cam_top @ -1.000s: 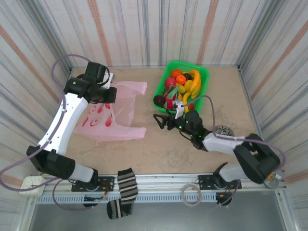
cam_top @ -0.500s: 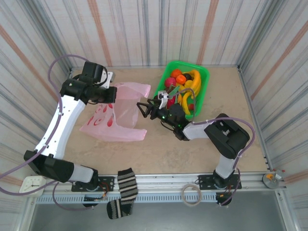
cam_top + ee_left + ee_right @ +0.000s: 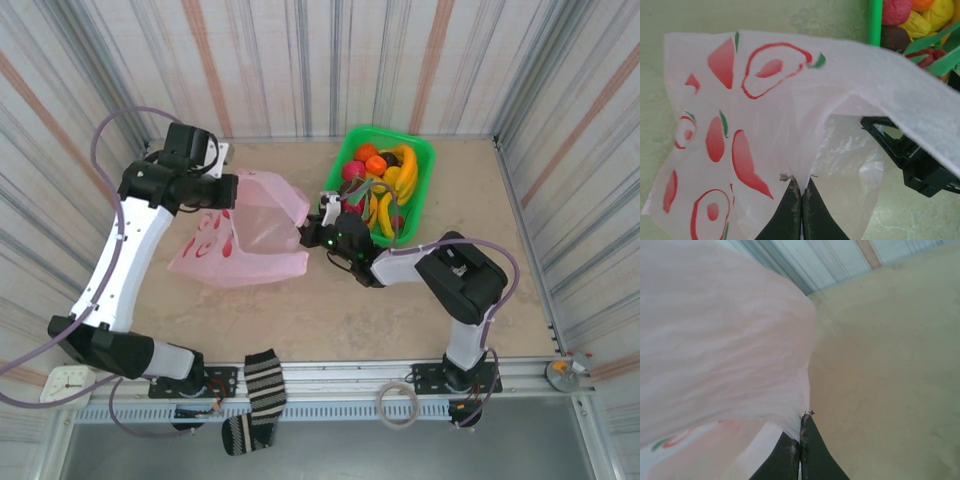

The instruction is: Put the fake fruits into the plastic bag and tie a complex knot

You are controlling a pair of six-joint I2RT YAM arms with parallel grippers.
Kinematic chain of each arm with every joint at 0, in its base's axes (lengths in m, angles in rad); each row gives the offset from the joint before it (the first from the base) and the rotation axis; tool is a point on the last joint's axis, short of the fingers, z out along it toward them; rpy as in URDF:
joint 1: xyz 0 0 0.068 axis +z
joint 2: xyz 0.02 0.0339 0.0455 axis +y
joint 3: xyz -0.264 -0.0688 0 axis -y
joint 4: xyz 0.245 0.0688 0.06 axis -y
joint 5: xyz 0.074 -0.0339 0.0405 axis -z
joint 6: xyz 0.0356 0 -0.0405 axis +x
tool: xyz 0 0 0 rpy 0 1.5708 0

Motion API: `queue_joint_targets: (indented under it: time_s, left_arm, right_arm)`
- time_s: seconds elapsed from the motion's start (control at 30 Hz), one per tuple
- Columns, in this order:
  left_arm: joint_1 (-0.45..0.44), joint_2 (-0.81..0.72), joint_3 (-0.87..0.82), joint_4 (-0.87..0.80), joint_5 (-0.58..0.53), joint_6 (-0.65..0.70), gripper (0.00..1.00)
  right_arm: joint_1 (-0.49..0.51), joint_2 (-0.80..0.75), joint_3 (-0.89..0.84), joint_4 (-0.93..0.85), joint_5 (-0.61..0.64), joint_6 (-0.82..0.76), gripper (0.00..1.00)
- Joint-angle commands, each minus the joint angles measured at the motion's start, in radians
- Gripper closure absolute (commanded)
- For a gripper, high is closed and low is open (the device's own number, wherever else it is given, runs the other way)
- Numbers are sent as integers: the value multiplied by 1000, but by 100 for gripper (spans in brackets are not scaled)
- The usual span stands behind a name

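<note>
Plastic bag [image 3: 765,130], pinched by left tool [image 3: 801,181], right tool [image 3: 800,420]

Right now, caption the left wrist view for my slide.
Left gripper shut on the pink plastic bag, its mouth open near the green basket.

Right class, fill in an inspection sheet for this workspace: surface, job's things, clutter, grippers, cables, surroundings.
Surface: beige table.
Job's things: plastic bag lies left of centre, no knot; fake fruits are piled in the green basket.
Clutter: striped sock and pale ring at the near rail.
Grippers: left gripper shut on the bag; right gripper shut on the bag's basket-side edge.
Cables: purple cable loops along each arm.
Surroundings: striped walls on three sides.
</note>
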State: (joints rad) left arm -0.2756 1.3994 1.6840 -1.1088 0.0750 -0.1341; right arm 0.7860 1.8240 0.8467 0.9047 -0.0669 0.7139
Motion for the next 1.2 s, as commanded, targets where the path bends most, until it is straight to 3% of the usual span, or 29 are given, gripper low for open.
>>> queue_joint_targets:
  time_s: [0.0, 0.2, 0.3, 0.53, 0.63, 0.83, 1.17]
  left_arm:
    - [55, -7, 81, -29, -73, 53, 100]
    - [132, 13, 151, -31, -72, 84, 100]
    - [126, 21, 133, -28, 23, 95, 100]
    - [61, 20, 60, -31, 79, 48, 100]
    - [55, 19, 48, -29, 133, -2, 100]
    - [49, 21, 43, -25, 182, -25, 100]
    - [47, 34, 24, -25, 157, -22, 100]
  right_arm:
    - [7, -81, -13, -163, 76, -19, 100]
    - [2, -113, -72, -219, 53, -29, 100]
    - [7, -123, -76, -200, 27, -83, 96]
    - [30, -180, -90, -181, 54, -394, 25]
    - [61, -168, -83, -185, 116, -591, 0]
    - [110, -145, -70, -106, 225, -903, 1]
    - [132, -244, -35, -80, 226, -1039, 1]
